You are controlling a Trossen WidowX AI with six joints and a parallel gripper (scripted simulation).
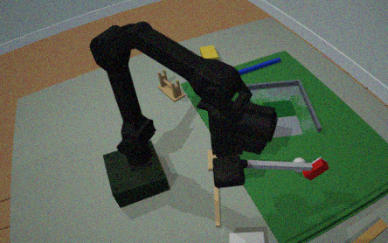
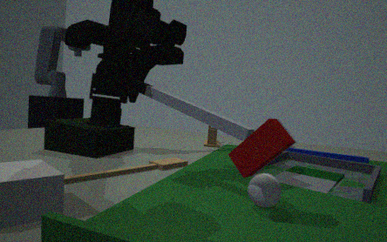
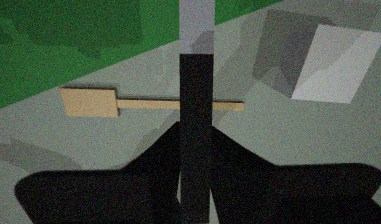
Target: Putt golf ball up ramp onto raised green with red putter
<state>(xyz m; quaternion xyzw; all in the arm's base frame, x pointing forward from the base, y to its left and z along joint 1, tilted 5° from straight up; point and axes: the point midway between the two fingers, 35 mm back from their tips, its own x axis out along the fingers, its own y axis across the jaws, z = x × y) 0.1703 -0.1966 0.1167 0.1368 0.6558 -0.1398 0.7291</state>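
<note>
My gripper [image 1: 240, 166] [image 2: 133, 92] [image 3: 191, 127] is shut on the dark grip of the red putter. The putter's grey shaft [image 1: 275, 164] [image 2: 196, 114] [image 3: 196, 25] slants down from the fingers to its red head [image 1: 316, 169] [image 2: 261, 148], which is tilted over the green mat. The white golf ball [image 1: 299, 161] [image 2: 264, 190] is on the mat close to the head; whether they touch I cannot tell. The grey ramp [image 1: 290, 126] [image 2: 305, 181] and the darker raised green [image 1: 285, 107] [image 2: 318, 174] are inside a grey border. The head and ball are out of the wrist view.
A wooden paddle-shaped piece [image 1: 217, 205] [image 2: 109, 174] [image 3: 91, 103] lies beside the mat, below the gripper. A white box [image 1: 246, 238] [image 2: 19, 174] [image 3: 338, 65] is near it. A wooden stand [image 1: 171, 88] [image 2: 212, 136], a yellow block [image 1: 209, 52] and a blue bar [image 1: 259, 65] [image 2: 327, 155] are farther back.
</note>
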